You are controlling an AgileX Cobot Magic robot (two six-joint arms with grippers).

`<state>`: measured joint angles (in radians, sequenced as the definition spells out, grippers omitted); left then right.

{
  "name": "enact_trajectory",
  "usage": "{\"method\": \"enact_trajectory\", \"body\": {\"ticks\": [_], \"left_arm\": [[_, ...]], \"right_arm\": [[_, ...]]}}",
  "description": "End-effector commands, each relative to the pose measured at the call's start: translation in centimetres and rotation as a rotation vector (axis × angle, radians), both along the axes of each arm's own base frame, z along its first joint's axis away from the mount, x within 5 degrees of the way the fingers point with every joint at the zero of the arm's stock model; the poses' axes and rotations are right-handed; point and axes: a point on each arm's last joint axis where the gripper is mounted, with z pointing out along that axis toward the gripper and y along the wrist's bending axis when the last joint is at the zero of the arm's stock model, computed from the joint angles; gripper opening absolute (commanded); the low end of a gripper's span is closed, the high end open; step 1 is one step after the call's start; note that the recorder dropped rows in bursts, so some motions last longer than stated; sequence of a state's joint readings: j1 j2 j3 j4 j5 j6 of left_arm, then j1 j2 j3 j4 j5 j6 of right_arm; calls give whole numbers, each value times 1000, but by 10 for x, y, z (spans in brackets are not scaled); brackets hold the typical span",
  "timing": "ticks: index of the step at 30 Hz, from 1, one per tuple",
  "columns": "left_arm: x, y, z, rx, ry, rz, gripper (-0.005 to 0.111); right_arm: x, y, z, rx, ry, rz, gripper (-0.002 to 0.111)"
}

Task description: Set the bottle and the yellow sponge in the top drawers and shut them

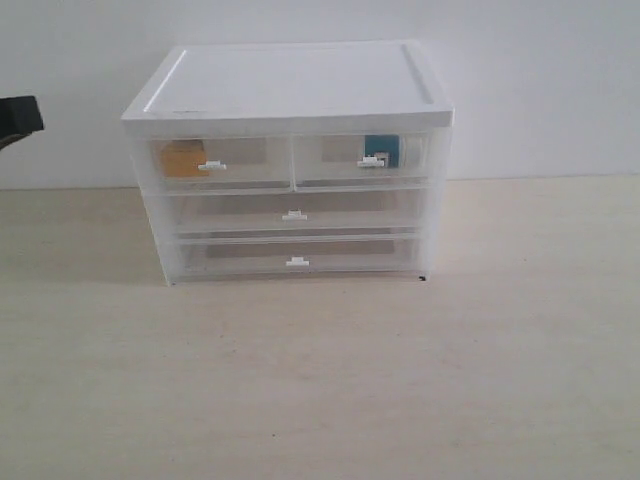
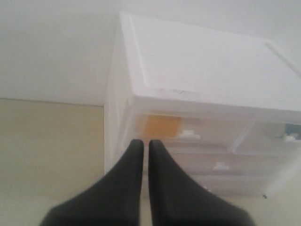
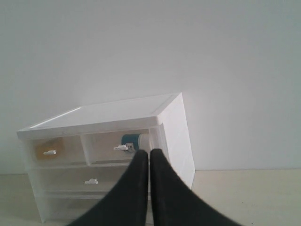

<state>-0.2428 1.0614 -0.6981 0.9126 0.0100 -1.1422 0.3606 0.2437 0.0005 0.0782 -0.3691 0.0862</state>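
1. Exterior view: the sponge [image 1: 181, 160] lies inside the left of the top drawers [image 1: 245, 165] and the bottle [image 1: 380, 150] inside the right one. Both fronts look flush with the cabinet [image 1: 290, 85].
2. Left gripper [image 2: 142, 145]: jaws pressed together, holding nothing, clear of the cabinet on the sponge's side.
3. Right gripper [image 3: 149, 154]: jaws likewise together and empty, clear of the cabinet on the bottle's side.
4. The task looks done; only a check appears to be left.
5. Compare each drawer front with the frame edge. If one stands proud, push it straight in with closed tips beside the handles [image 1: 211, 166], not downward.
6. Draw the arms away without brushing those handles.
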Motion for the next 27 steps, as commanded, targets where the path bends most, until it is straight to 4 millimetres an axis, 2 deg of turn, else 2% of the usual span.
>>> {"method": "enact_trajectory", "body": {"ticks": [1, 8, 14, 27], "left_arm": [[-33, 8, 16, -55, -102, -4, 4], [-81, 27, 24, -122, -230, 54, 4], [-108, 37, 21, -159, -299, 91, 4], [-115, 36, 17, -114, -334, 63, 4]], "right_arm": [[0, 0, 0, -16, -2, -3, 0], [0, 0, -1, -20, 8, -2, 0], [0, 0, -2, -22, 13, -2, 0], [0, 0, -2, 9, 23, 4, 0]]}}
